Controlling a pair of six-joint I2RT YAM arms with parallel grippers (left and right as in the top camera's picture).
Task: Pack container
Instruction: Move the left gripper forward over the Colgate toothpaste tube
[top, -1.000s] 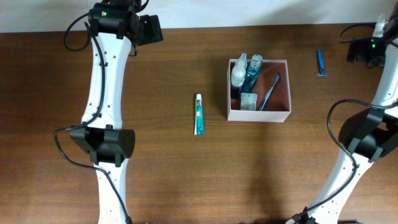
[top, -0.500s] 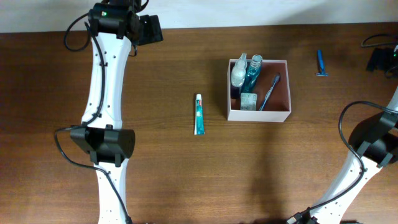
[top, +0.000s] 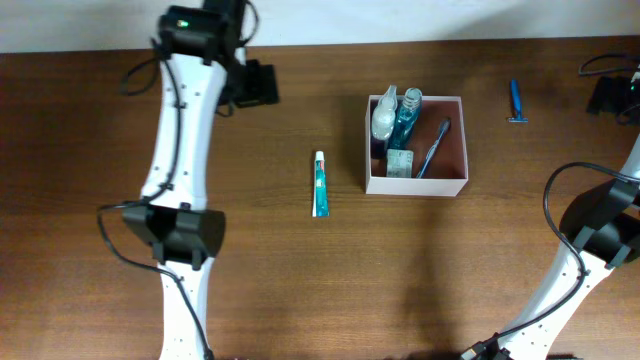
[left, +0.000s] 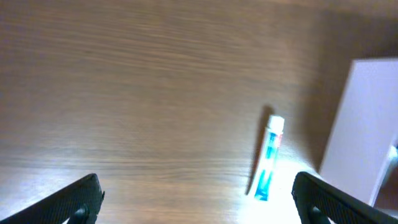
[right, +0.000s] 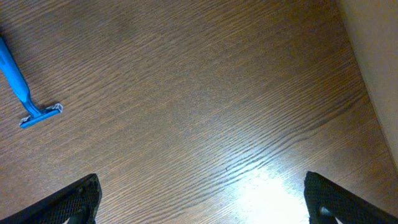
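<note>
Container, square, thin white walls, pinkish-brown inside, right of centre, partly filled. To its left, apart, white-and-teal toothpaste tube, unpacked. Left gripper aimed there, spread wide, empty, likely to grasp it. Right gripper likewise wide, empty, near blue plastic razor.

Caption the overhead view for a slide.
Container holds bottles and a toothbrush; toothpaste and razor lie outside on the table.

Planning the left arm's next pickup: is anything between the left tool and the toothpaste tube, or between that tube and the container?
Nothing visible does. Only bare table separates the left tool from the toothpaste tube, and that tube from the container.
</note>
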